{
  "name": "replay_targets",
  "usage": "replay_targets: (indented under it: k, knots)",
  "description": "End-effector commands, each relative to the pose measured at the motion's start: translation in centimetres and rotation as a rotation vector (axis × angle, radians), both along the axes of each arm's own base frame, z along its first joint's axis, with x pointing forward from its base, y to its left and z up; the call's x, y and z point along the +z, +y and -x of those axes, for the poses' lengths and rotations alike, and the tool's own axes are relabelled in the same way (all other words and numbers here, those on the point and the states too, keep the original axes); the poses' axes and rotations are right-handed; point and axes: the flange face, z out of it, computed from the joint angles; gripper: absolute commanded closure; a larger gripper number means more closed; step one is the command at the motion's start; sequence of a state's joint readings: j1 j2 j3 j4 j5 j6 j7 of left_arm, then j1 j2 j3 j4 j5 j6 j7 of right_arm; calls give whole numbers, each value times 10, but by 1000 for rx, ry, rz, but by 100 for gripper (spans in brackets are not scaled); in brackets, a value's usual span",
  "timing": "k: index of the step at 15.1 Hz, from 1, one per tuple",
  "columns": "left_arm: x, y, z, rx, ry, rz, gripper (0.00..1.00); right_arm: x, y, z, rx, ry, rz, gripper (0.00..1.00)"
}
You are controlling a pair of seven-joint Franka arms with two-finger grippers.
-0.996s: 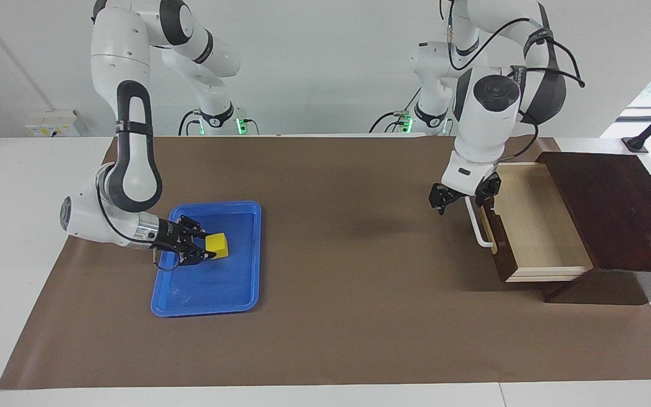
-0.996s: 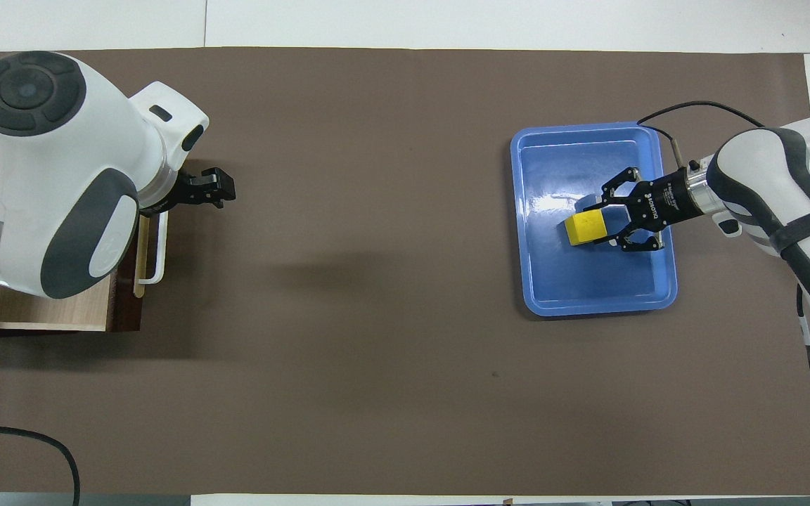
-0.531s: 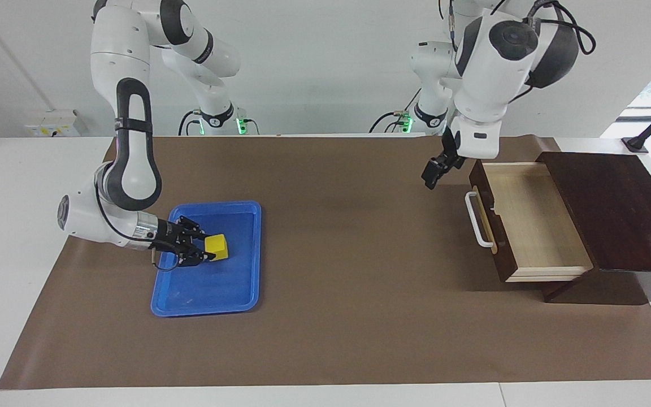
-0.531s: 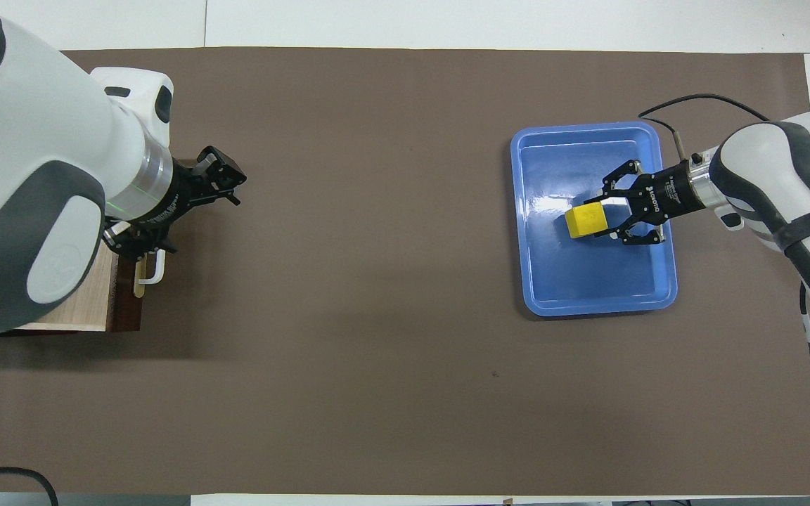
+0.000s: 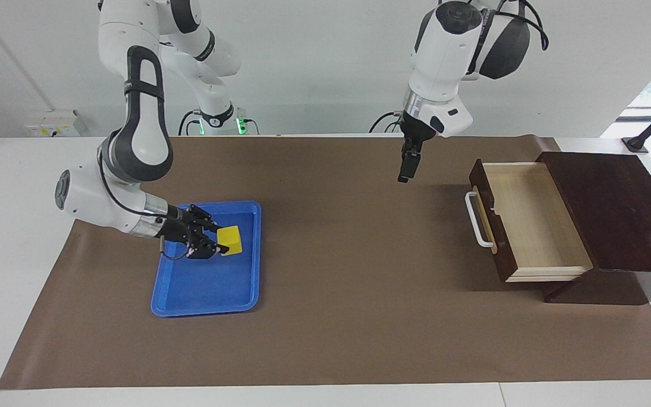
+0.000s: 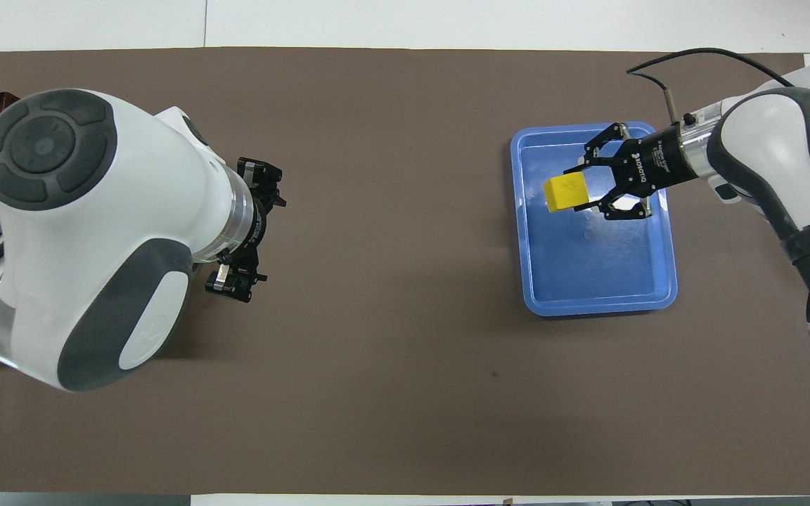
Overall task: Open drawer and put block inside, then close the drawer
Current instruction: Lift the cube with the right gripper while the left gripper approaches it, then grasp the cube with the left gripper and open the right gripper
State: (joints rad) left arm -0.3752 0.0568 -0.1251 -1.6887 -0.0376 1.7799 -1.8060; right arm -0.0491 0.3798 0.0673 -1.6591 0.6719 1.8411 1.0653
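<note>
Bright even light, soft shadows, slight glare on tray (image 6: 591,281), sharp focus

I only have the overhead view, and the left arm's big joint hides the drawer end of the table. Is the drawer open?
Observer: Yes. In the facing view the drawer stands pulled out, its pale interior showing.
Operator: Is the left gripper on the handle?
Observer: No. The left gripper hangs in the air over the brown mat, apart from the white handle.
</note>
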Motion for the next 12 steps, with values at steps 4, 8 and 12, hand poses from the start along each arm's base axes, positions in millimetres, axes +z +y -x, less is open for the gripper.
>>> replay_targets:
  k: [4,8,12]
  knots:
    - [-57,-34,-20,177,20,-27,0,44,123,20,13,39,2,100]
    - [-79,-72,-36,271,26,-29,0,52,189,29,-54,34,-8,100]
    - [-95,-98,-40,327,33,-27,0,57,226,40,-105,66,-45,100]
